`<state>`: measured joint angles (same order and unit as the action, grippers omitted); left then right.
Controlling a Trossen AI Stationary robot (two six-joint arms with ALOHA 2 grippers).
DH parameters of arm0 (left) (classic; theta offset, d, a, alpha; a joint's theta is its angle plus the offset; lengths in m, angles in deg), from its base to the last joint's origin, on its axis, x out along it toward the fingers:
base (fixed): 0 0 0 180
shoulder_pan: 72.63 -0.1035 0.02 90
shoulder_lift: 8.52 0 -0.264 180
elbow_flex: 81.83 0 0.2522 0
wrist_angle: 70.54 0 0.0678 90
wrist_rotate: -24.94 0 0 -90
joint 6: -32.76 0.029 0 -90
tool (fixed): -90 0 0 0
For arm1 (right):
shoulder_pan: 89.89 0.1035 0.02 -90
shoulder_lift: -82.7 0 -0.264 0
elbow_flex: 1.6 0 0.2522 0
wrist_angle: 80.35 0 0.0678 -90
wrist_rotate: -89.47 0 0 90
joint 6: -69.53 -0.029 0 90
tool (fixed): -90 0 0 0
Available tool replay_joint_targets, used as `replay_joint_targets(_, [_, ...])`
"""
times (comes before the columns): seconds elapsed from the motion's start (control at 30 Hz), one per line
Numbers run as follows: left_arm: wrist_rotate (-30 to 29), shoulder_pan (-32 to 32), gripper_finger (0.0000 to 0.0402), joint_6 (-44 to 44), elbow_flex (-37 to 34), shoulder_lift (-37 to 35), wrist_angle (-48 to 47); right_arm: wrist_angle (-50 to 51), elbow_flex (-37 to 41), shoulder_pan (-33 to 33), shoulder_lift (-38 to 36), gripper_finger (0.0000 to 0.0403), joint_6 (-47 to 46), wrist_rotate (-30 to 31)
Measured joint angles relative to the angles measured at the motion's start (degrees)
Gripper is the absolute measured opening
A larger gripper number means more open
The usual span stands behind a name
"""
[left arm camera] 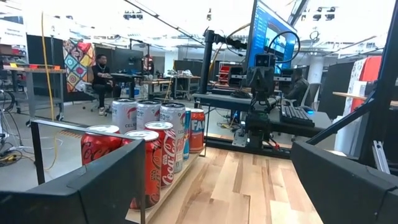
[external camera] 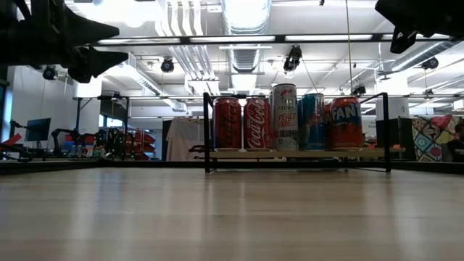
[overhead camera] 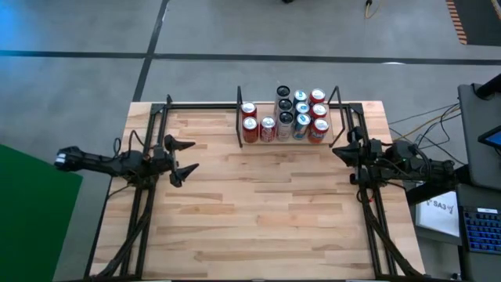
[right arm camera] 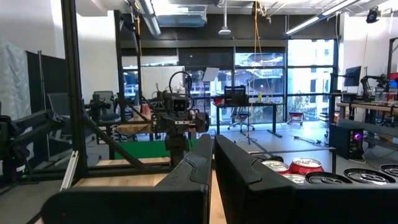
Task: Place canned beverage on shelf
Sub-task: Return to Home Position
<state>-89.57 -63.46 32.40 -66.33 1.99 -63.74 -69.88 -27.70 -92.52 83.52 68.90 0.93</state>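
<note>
- Light plank tabletop (overhead camera: 266, 211): small light-wood, black-framed shelf (overhead camera: 239, 125) at far edge, carrying upright red, white and blue beverage cans (overhead camera: 267, 129).
- Left gripper (overhead camera: 186, 159): left side, fingers spread, empty.
- Right gripper (overhead camera: 337, 149): right side, fingers pressed together.

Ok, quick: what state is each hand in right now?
Left hand: open, holding nothing.
Right hand: shut, holding nothing.
</note>
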Motion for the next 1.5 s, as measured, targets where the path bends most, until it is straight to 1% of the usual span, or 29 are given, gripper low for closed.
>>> replay_joint_targets(0.33, [-0.1,0.0,0.0389,1.3,-0.7,-2.5,-0.2,0.0,0.0,0.0,0.0,0.0009,0.1,-0.3])
replay_joint_targets(0.4, [-0.8,0.0,0.0389,0.5,-0.7,-2.5,0.3,0.0,0.0,0.0,0.1,0.0009,-0.9,2.0])
replay_joint_targets(0.47, [-1.9,0.0,0.0389,-0.9,-0.7,-1.9,3.1,0.4,-0.2,0.0,0.9,0.0009,-3.1,7.2])
replay_joint_targets(0.5, [-2.1,0.0,0.0389,-1.1,-0.7,-1.3,5.0,0.5,-0.6,0.0,1.9,0.0009,-3.1,8.8])
replay_joint_targets(0.6, [-2.1,0.0,0.0389,-0.3,-0.7,2.3,10.3,0.9,-1.9,0.0,6.8,0.0009,-2.9,12.1])
replay_joint_targets(0.73, [-2.9,0.0,0.0389,0.5,1.8,8.7,11.6,2.6,-6.2,0.0,16.0,0.0009,-2.9,18.9])
replay_joint_targets(0.8, [-4.6,0.0,0.0389,0.8,4.0,12.5,11.6,5.6,-9.3,0.0,21.0,0.0009,-3.3,23.2])
replay_joint_targets(0.9, [-4.9,0.0,0.0389,2.8,6.8,17.7,11.5,11.6,-14.4,0.0,27.6,0.0009,-4.5,29.2])
replay_joint_targets(0.97, [-4.9,0.0,0.0389,4.1,8.2,20.2,11.6,14.9,-17.5,0.0,31.3,0.0009,-5.6,31.6])
replay_joint_targets(1.13, [-5.6,0.0,0.0389,5.2,9.6,23.7,11.6,18.8,-23.4,-0.6,39.2,0.0009,-6.0,32.2])
replay_joint_targets(1.37, [-6.3,0.0,0.0389,4.8,9.8,24.4,11.8,19.5,-27.1,-2.8,46.5,0.0009,-3.7,31.3])
replay_joint_targets(1.43, [-6.3,0.0,0.0389,4.8,9.8,24.2,11.8,20.1,-27.3,-3.8,48.0,0.0009,-2.9,28.8])
replay_joint_targets(1.5, [-6.3,0.0,0.0389,4.8,9.8,24.2,11.8,20.1,-27.4,-5.2,48.7,0.0009,-2.6,24.6])
